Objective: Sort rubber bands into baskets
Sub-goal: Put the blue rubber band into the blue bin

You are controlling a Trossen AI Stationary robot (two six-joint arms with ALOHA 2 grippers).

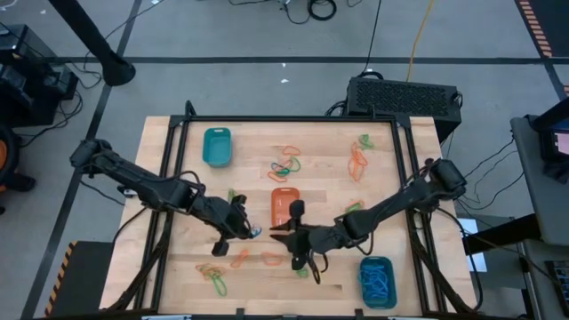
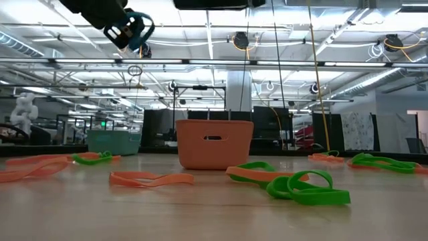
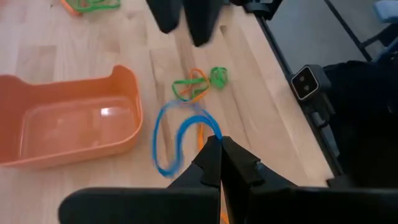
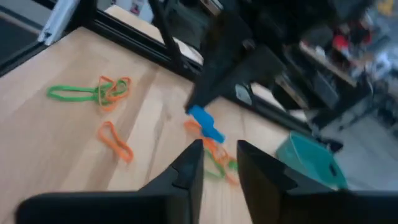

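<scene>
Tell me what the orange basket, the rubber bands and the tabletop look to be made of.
Orange basket: likely moulded plastic, smooth and slightly glossy; a highlight shows on its floor. Rubber bands, such as the blue one: probably rubber, matte, lying in limp curls. Tabletop: apparently pale wood planks; seams and grain show.

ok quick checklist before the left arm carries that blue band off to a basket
1. Left gripper shut on the blue rubber band: ok, the fingers are pinched together on the loop, which hangs from the tips.
2. Band free of other bands: cannot tell, an orange strand shows right beside the pinch.
3. Blue-band basket ready: ok, the teal basket at the table's front right already holds blue bands.
4. Path to it: not ok, the right gripper sits between, close to the left one.
5. Orange basket: ok, upright and empty, just beside the grippers.
6. Right gripper carrying anything: ok, its fingers are apart with nothing between them.
</scene>
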